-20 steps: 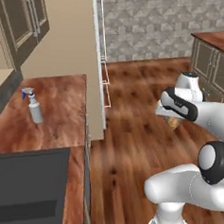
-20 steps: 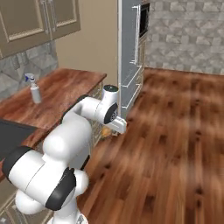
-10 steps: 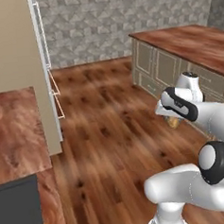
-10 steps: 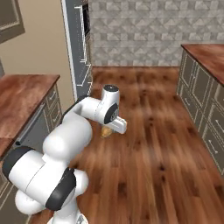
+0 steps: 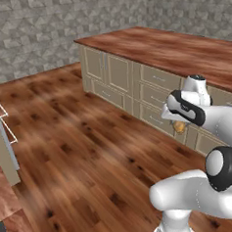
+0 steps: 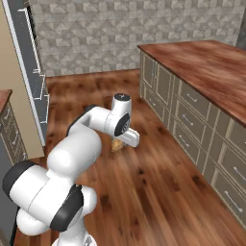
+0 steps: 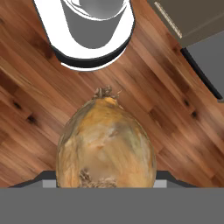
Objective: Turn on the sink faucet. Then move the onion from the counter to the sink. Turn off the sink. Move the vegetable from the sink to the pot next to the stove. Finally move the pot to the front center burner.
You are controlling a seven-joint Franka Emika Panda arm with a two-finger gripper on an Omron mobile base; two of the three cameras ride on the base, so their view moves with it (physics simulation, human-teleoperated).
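Gripper point(image 6: 119, 142) was clamped on the onion point(image 7: 106, 144), carried mid-air over the wood floor point(image 5: 76, 155); cabinets point(image 6: 192, 115) with the wooden tabletop point(image 5: 177, 47) stood at 3 o'clock of it.

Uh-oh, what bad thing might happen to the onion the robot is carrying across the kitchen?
1. The onion sits in the tool high over the wooden floor with no counter beneath it. If the grip slips, it would likely drop and roll away.
2. The cabinet drawers stand close beside the arm. A wide swing might bump them and knock the onion loose.
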